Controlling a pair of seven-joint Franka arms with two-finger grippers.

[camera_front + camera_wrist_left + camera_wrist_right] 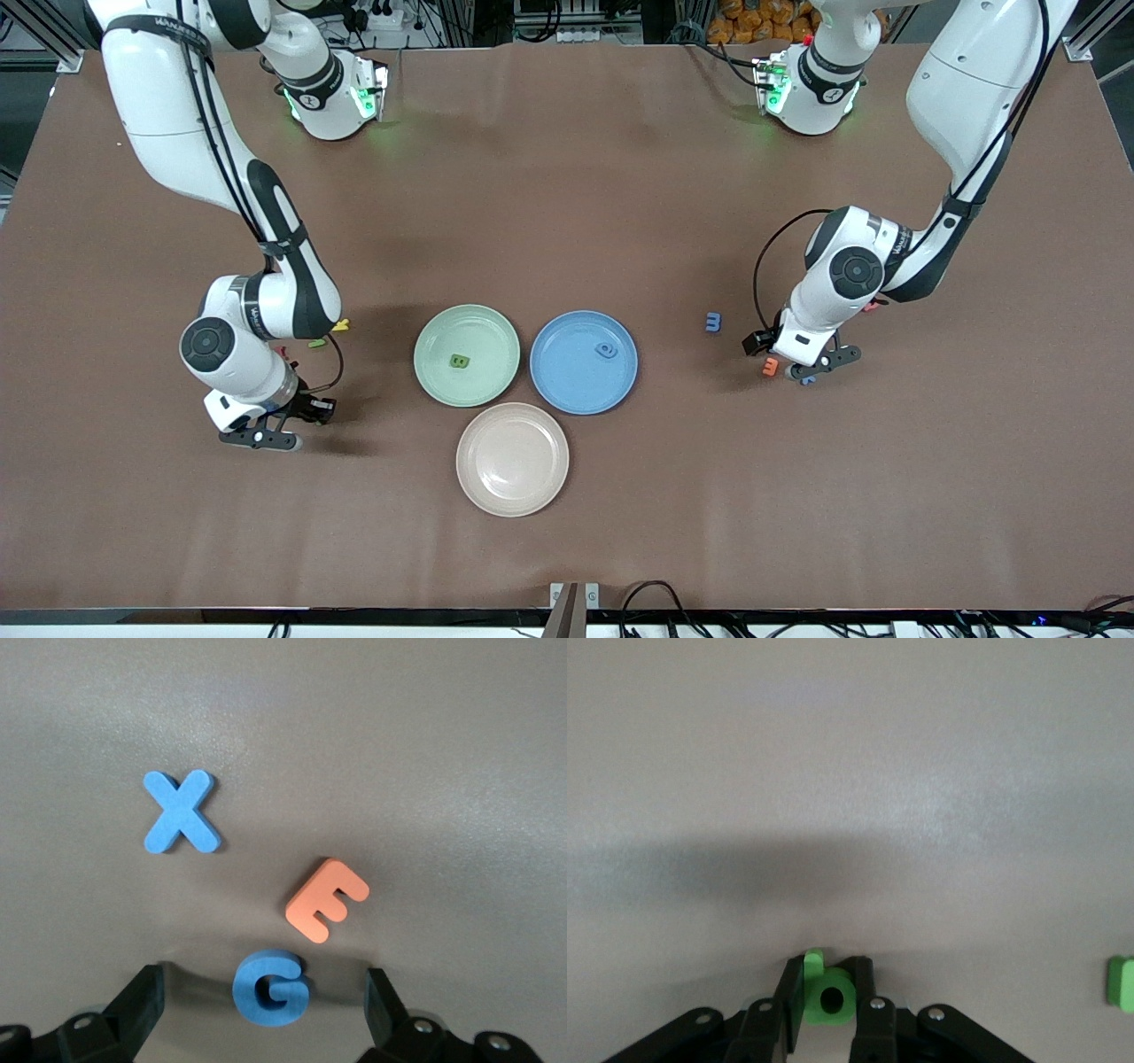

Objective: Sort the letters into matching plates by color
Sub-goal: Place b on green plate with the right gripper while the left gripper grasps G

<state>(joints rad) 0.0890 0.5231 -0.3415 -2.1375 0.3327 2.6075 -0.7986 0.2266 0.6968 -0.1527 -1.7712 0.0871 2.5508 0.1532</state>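
Green plate (425,341) is holding one green letter (459,361), blue plate (554,390) beside it one blue letter (606,350); pink plate (512,458) is sitting beside both. Right claw (829,992) is pinching a green letter piece (829,999). Left claw (266,1005) is gaping wide round blue G (270,989) on worktop (567,177).

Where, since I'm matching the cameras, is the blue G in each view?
Front view: blue G on the table under the open left tool.
Left wrist view: blue G between the tool's tips.
Right wrist view: not in it.
Shared landmark: orange E beside it.
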